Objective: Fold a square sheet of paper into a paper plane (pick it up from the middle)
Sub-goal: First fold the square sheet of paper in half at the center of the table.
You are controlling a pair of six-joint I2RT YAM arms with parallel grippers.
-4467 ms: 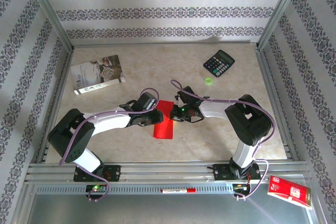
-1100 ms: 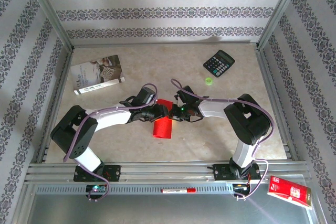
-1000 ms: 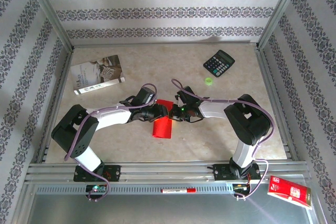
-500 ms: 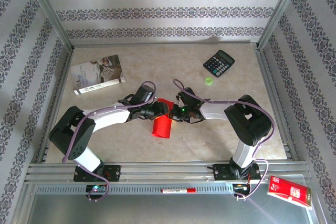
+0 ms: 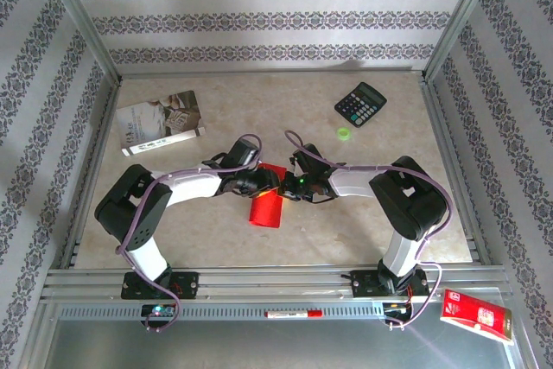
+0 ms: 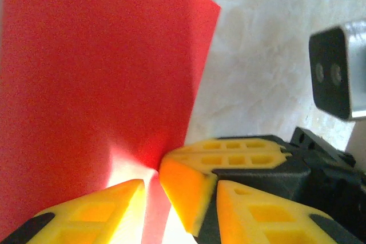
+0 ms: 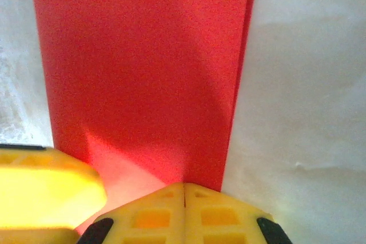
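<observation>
The bright red sheet of paper point(image 5: 267, 211), folded into a narrow rectangle, lies mid-table point(image 5: 371, 213).

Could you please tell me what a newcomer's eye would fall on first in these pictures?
The bright red sheet of paper in the middle of the table draws the eye first, with the left claw and right claw meeting over its far part. Next come the black calculator at far right and the printed booklet at far left.

Legible text: none. Grey-white printed booklet point(image 5: 161, 123): print too small to read. Black calculator point(image 5: 360, 104): key markings indistinct. Glossy red packet point(image 5: 476, 314): markings blurred.
</observation>
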